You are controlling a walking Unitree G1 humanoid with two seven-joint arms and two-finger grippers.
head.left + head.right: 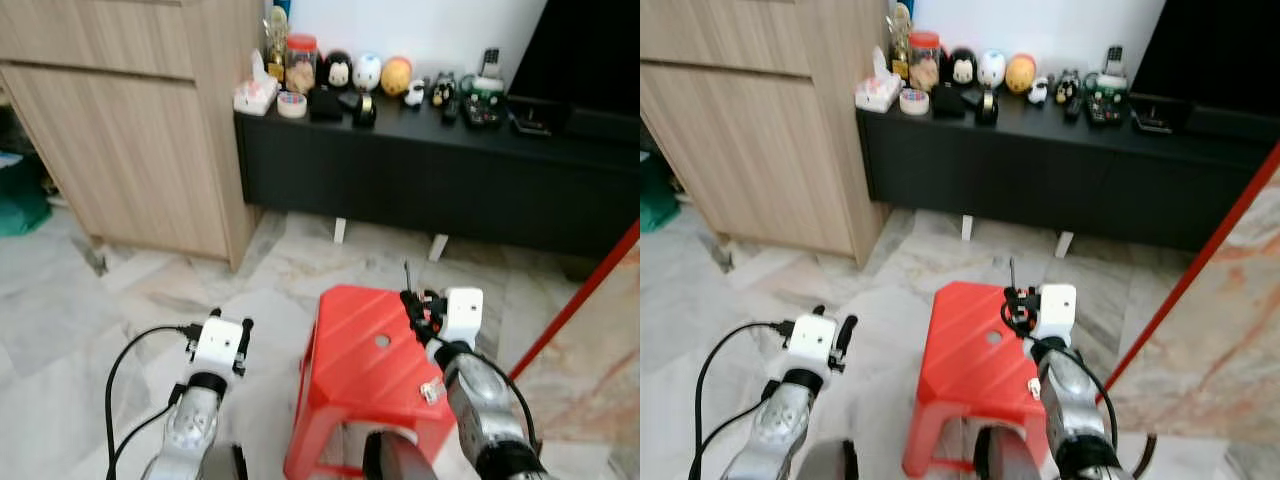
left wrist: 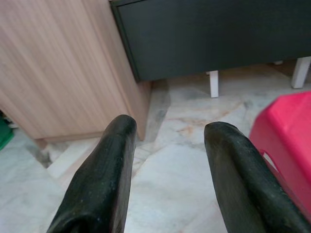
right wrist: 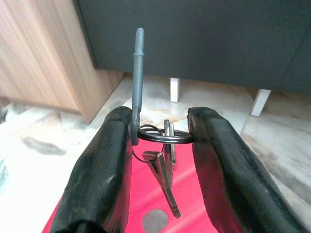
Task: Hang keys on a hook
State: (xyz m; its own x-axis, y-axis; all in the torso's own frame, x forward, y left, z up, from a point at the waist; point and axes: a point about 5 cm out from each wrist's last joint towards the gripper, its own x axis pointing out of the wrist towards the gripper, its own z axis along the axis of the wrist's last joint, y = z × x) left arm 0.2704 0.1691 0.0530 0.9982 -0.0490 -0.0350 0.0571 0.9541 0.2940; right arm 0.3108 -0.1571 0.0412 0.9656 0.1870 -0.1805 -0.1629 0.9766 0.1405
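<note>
Red stool (image 1: 365, 375), keys (image 3: 163, 145) between right gripper (image 3: 160, 145) fingers

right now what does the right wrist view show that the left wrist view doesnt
Right wrist view: the right gripper shut on the keys, the ring pinched between its fingers, one long key pointing up, the others hanging over the stool's top.

Left wrist view: the left gripper open with nothing between its fingers.

Both: the red stool, wooden cabinet, black console on white feet, and marble floor.
</note>
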